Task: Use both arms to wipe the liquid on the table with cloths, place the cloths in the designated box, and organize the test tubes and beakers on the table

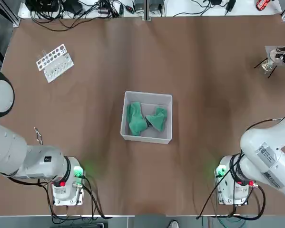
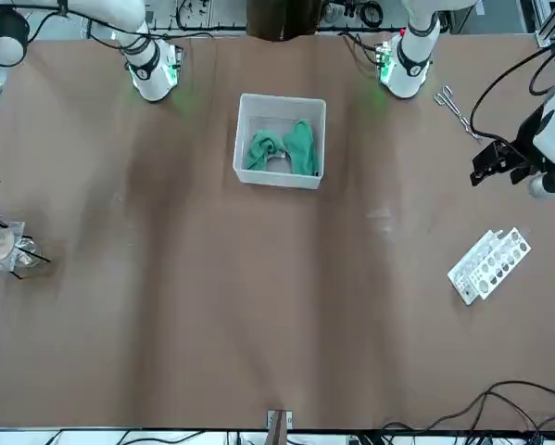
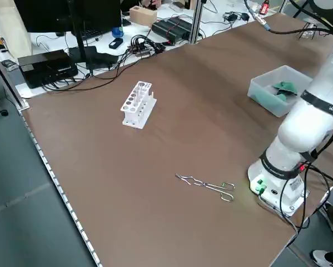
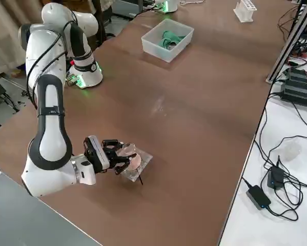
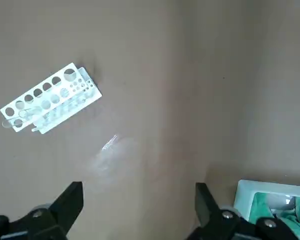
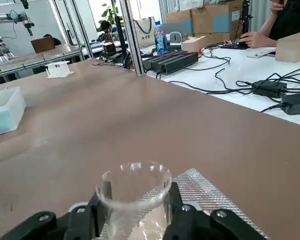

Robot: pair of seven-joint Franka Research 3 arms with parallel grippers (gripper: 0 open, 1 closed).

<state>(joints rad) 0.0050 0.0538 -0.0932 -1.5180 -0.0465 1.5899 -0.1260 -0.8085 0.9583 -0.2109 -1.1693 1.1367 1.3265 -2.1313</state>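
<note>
Two green cloths (image 1: 135, 118) (image 1: 158, 118) lie inside the pale box (image 1: 148, 95) at the middle of the table (image 1: 204, 95). At the far right edge the beaker (image 1: 270, 64) stands on a mesh pad over a thin wire stand. My right gripper (image 6: 134, 210) is opening around the beaker (image 6: 134, 185), a finger on each side of the glass. My left gripper (image 5: 139, 200) hangs open and holds nothing, above bare table between the white rack (image 5: 49, 102) and the box. A thin clear tube (image 5: 10, 123) shows at one end of the rack. A faint pale smear (image 5: 109, 150) marks the table under the left gripper.
Metal tongs (image 1: 37, 135) lie near the left arm's base. Cables, power bricks and boxes crowd the bench beyond the far edge (image 1: 85, 9). A person's hands (image 6: 255, 37) rest on that bench. The beaker stands close to the table's right edge.
</note>
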